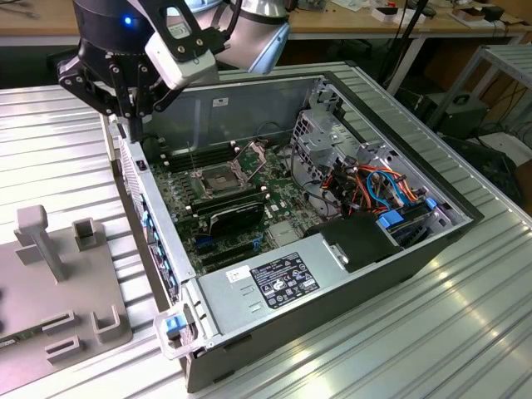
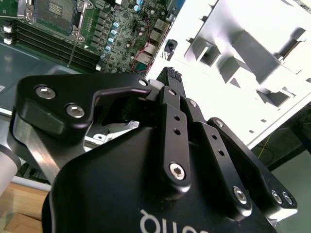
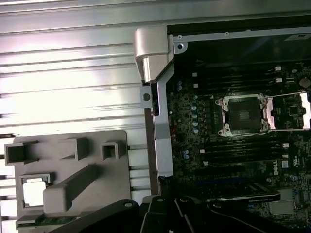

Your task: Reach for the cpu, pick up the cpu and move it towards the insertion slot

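From beside the table (image 1: 465, 332), the step in hand reads as the reach: the cpu (image 3: 34, 190) has not been picked up. In the first wrist view it lies flat, pale face up, in a square pocket of the grey fixture (image 3: 114, 184), which rests on the ribbed table just outside the open computer case (image 1: 258, 104). The gripper (image 1: 126, 125) hangs above the case wall nearest the fixture, at the exterior view's upper left. It is clear of the fixture and the board and touches neither. The gripper is shut, with nothing between its fingers. With the cpu seated in its pocket, the gripper has no hold on it. The insertion slot (image 1: 218, 179) sits on the motherboard inside the case, well apart from the cpu and separated from it by the case wall. Its bracket (image 1: 252, 155) is swung up and its dark centre is exposed with no chip in it. The first wrist view shows the insertion slot (image 3: 243, 114) beside the long memory slots (image 3: 233, 145). By judgement, the reach calls for travel away from the case until the gripper stands over the fixture pocket. It then calls for squaring to the chip's edges and a vertical descent. The chip is thin and sits low in its pocket, so there is little edge to grip, and a tilted approach risks striking the pocket walls.
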Action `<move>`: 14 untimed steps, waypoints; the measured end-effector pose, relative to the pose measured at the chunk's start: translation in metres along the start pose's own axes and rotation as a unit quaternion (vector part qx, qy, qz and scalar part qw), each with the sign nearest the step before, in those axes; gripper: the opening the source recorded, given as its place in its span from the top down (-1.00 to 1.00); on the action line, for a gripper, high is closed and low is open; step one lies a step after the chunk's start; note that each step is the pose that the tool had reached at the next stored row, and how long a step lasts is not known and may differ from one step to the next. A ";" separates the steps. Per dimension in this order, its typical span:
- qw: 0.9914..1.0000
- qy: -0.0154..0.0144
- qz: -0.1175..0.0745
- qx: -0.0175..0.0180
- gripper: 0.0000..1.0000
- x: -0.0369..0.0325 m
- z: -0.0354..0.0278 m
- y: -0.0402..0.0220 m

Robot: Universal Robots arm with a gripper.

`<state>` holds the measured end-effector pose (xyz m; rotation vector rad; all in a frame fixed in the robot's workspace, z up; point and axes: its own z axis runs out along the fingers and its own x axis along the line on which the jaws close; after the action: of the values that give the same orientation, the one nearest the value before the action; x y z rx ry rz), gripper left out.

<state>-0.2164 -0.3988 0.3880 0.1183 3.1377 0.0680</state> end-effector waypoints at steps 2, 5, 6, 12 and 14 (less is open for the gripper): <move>1.000 0.000 0.000 0.000 0.79 0.0011 0.0001 -0.0001; 1.000 0.001 0.000 0.000 0.79 0.0024 0.0002 -0.0002; 1.000 0.001 0.000 0.000 0.79 0.0028 0.0002 -0.0002; 1.000 0.002 0.000 0.000 0.79 0.0063 0.0006 -0.0005; 1.000 0.003 0.000 0.000 0.79 0.0074 0.0007 -0.0006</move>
<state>-0.2238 -0.3988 0.3874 0.1187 3.1429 0.0678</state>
